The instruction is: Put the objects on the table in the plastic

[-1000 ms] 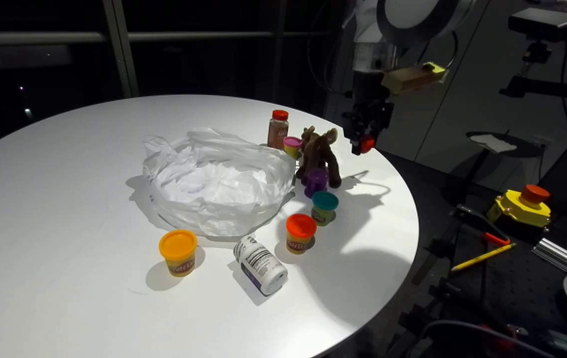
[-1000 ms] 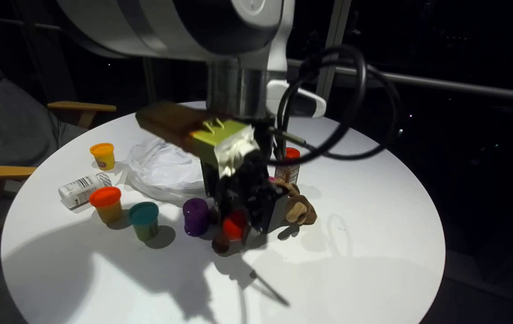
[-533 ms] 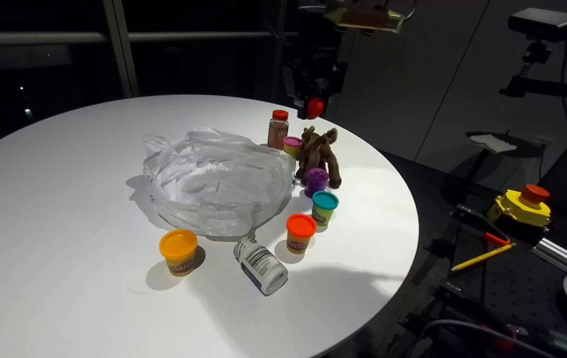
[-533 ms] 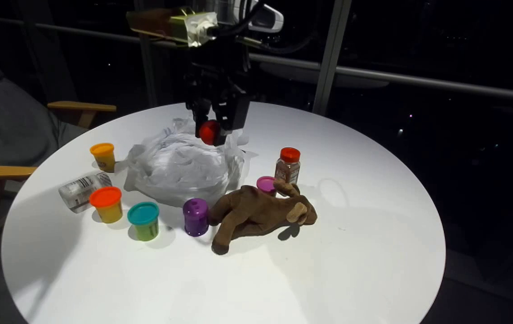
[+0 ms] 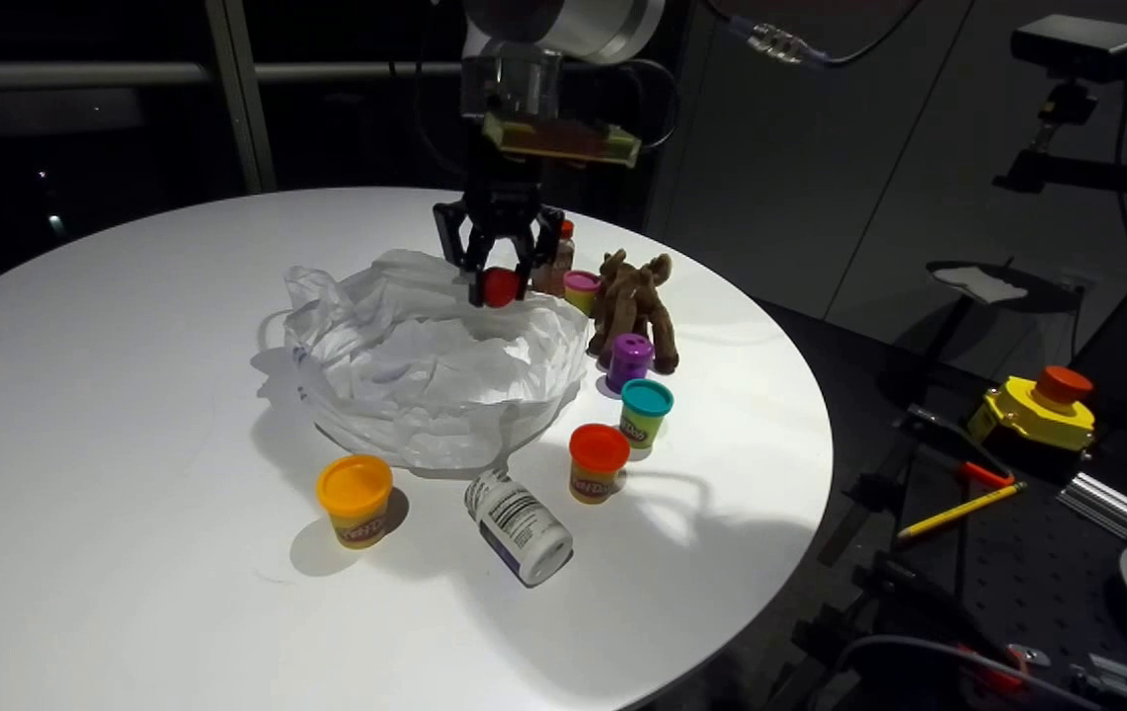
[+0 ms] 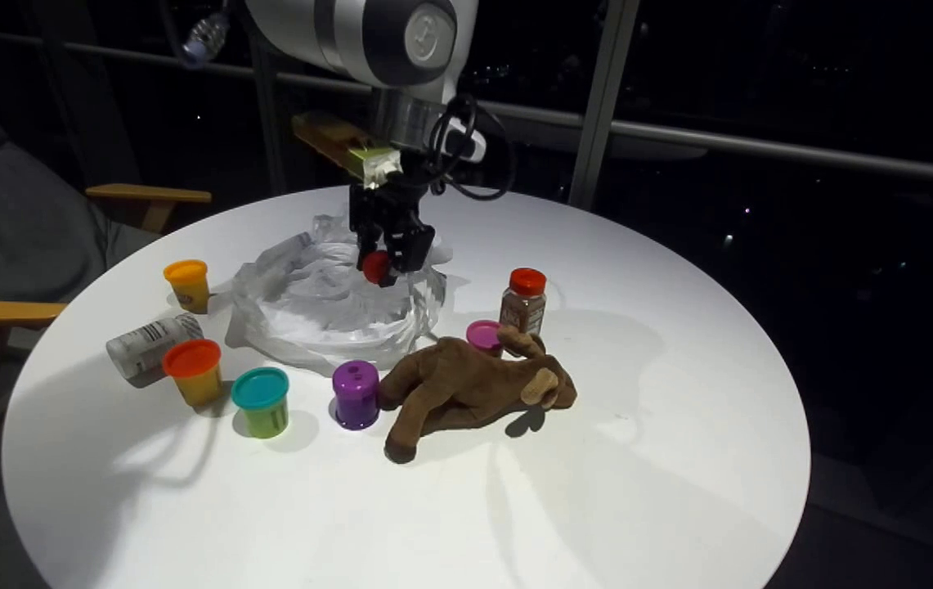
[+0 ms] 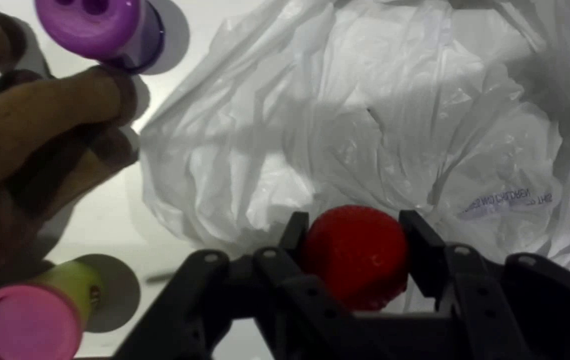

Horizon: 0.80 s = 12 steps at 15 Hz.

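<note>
My gripper (image 7: pixel 352 240) is shut on a round red ball (image 7: pixel 354 260), with a finger on either side. In both exterior views it hangs over the plastic (image 5: pixel 435 434), a wrinkled white bag spread open; in an exterior view it sits near the bag's rear right rim. Around the bag on the white table (image 5: pixel 128 444) are cups with orange (image 5: pixel 355 489), red-orange (image 5: pixel 599 454), teal (image 6: pixel 262 393) and pink (image 7: pixel 35 320) lids. A purple cup (image 6: pixel 356 395), a white bottle (image 5: pixel 521 528) on its side, a red-capped jar (image 6: pixel 522 303) and a brown plush animal (image 6: pixel 466 384) also lie there.
The plush lies against the purple cup, with the pink-lidded cup and jar close behind it. A chair with a wooden armrest (image 6: pixel 147 195) stands beyond the table edge. A yellow box with a red button (image 5: pixel 1037 410) sits off the table.
The arm has carried the red ball from beside and above the plush across to the bag, rising and then lowering. The things on the table have not moved.
</note>
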Available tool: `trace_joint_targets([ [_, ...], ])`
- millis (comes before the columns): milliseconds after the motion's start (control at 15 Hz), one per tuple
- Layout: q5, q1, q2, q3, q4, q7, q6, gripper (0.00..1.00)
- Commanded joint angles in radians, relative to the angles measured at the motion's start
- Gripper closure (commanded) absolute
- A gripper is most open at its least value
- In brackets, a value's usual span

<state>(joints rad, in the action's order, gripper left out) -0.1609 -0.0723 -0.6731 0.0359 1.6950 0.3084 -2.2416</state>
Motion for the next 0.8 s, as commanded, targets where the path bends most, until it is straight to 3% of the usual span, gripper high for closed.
trace_joint_targets([
  [0,-0.072,0.009,-0.155,0.039,-0.222,-0.014,0.087,0.72],
  [133,-0.079,0.002,-0.202,0.045,-0.287,-0.012,0.097,0.73],
  [200,-0.077,-0.007,-0.214,0.043,-0.307,-0.002,0.085,0.27],
  [267,-0.076,-0.008,-0.224,0.045,-0.323,-0.002,0.079,0.25],
  [533,-0.071,-0.018,-0.163,0.046,-0.275,-0.002,0.045,0.0],
  [733,-0.064,-0.042,-0.059,0.04,-0.16,0.024,0.054,0.0],
])
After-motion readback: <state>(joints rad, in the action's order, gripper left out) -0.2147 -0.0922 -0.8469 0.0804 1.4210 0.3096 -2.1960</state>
